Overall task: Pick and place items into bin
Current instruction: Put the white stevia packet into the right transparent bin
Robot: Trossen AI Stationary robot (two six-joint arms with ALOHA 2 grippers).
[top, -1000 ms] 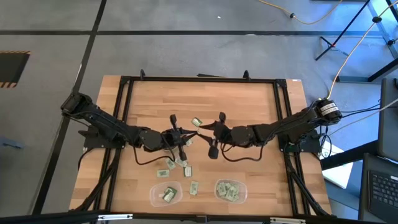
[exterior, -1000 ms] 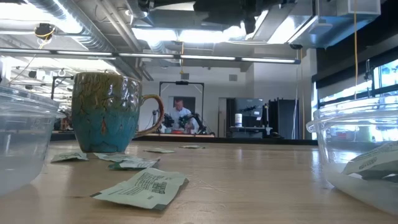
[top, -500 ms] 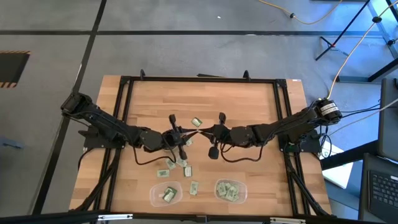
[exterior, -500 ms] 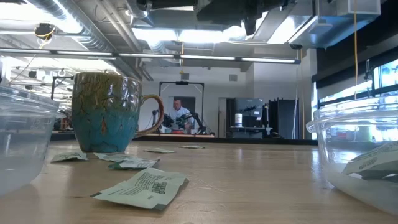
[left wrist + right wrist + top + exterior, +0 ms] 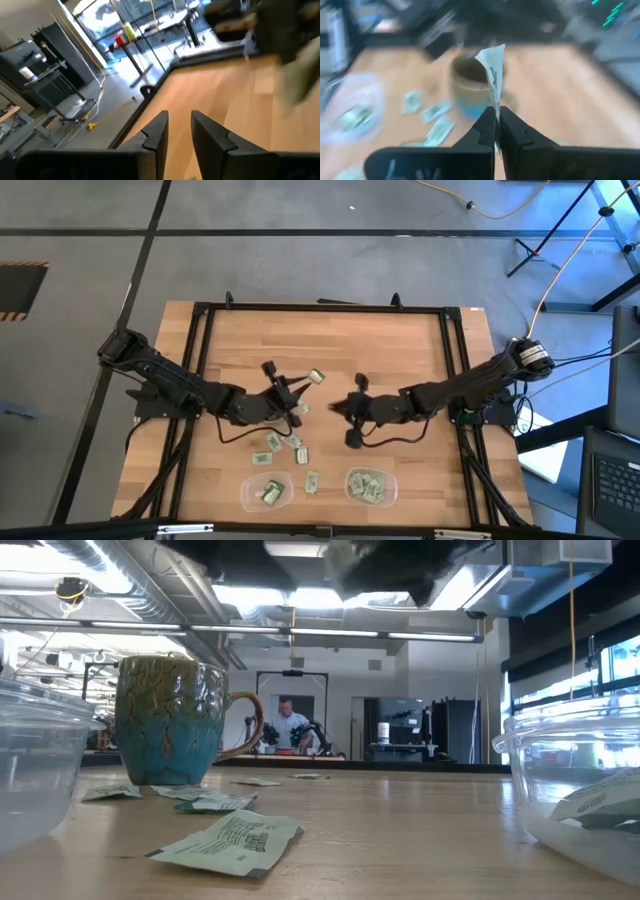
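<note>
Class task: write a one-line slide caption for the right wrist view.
Right gripper pinching an upright packet above the table, mug and scattered packets beyond.

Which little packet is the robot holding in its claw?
The packet standing upright, pinched in the right claw. All the other packets lie flat on the table or in the bins.

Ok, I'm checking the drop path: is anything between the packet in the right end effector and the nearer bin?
Nothing visible. The right end effector pinches the packet; only bare table lies between it and the bin.
</note>
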